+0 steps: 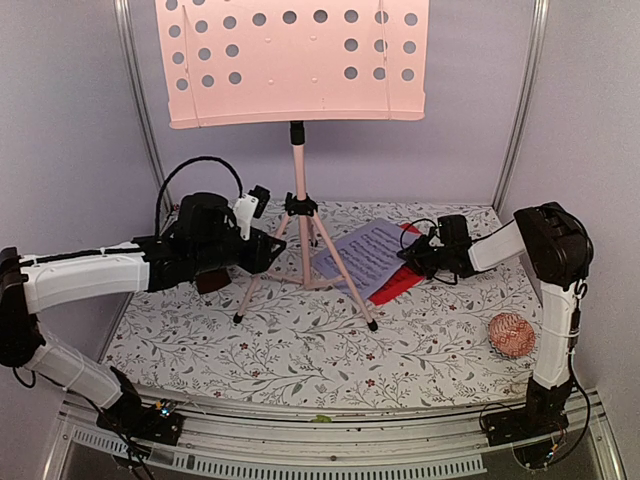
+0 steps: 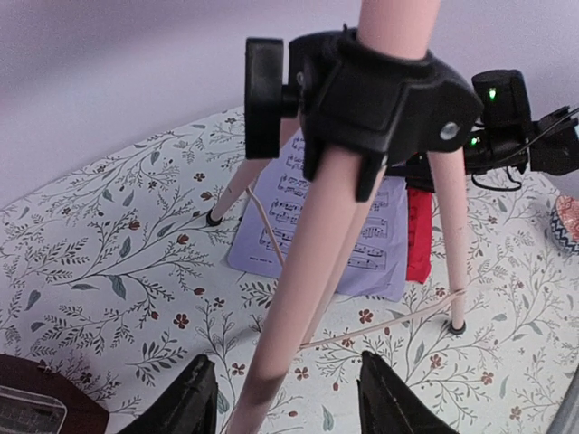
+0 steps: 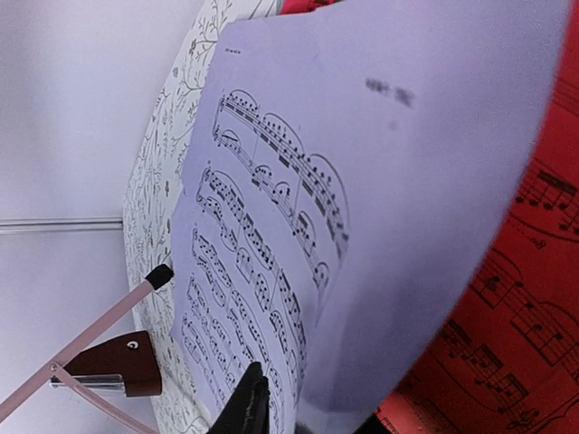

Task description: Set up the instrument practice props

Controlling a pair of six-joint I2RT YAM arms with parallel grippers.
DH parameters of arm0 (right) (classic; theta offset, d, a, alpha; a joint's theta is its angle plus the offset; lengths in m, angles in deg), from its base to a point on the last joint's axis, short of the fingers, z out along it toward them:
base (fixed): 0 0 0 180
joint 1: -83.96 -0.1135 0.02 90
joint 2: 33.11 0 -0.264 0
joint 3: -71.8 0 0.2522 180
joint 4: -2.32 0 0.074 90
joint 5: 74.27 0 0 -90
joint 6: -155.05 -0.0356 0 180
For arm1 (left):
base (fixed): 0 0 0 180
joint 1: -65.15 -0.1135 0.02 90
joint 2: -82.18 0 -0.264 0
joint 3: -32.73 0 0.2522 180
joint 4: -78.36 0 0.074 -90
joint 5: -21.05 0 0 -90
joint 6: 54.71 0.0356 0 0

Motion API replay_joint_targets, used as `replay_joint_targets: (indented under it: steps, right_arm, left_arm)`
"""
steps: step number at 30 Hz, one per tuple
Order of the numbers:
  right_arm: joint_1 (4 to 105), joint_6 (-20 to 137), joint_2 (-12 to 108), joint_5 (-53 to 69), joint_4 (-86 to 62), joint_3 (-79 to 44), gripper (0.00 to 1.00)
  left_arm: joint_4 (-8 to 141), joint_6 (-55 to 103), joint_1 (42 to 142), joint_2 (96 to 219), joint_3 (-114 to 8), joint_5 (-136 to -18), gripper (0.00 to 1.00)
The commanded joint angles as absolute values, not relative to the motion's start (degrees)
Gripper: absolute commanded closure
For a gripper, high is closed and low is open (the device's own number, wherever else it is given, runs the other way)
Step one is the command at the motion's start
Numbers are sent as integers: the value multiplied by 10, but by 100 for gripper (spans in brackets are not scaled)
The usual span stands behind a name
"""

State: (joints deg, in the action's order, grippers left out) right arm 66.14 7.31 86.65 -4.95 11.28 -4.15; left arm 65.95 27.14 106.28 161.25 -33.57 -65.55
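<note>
Your right end effector [image 1: 418, 254] sits at the lilac sheet [image 3: 398, 181], right of middle toward the tabletop's [image 1: 300, 350] far edge; whether it pinches yet, you cannot tell. Take only that 1 sheet, leaving the red sheet [image 3: 529, 298] flat. Its forearm [image 1: 495, 245] reaches low leftward. Your left end effector [image 2: 285, 398] stands open astride a stand leg [image 2: 298, 298].

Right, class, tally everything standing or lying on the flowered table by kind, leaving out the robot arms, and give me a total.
Music stand: 1
Sheets of music: 2, a lilac sheet and a red sheet
Metronome: 1
Knitted ball: 1
Total: 5
</note>
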Motion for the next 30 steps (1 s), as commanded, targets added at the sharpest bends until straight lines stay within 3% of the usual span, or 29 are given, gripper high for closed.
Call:
replay_joint_targets:
  steps: [1, 3, 14, 22, 30]
  right_arm:
    - [659, 60, 863, -17, 145, -43, 88]
    - [659, 65, 849, -1, 149, -37, 100]
    - [646, 224, 624, 122, 89, 43, 100]
    - [593, 353, 437, 181, -61, 59, 100]
    - [488, 442, 283, 199, -259, 22, 100]
  left_arm:
    - [670, 228, 1058, 1584, -334, -654, 47]
    - [665, 209, 1056, 1575, -333, -647, 46]
    - [653, 100, 1057, 1422, -261, -640, 43]
    - [613, 82, 1058, 1282, -238, -646, 43]
    - [590, 109, 1064, 1231, -313, -677, 43]
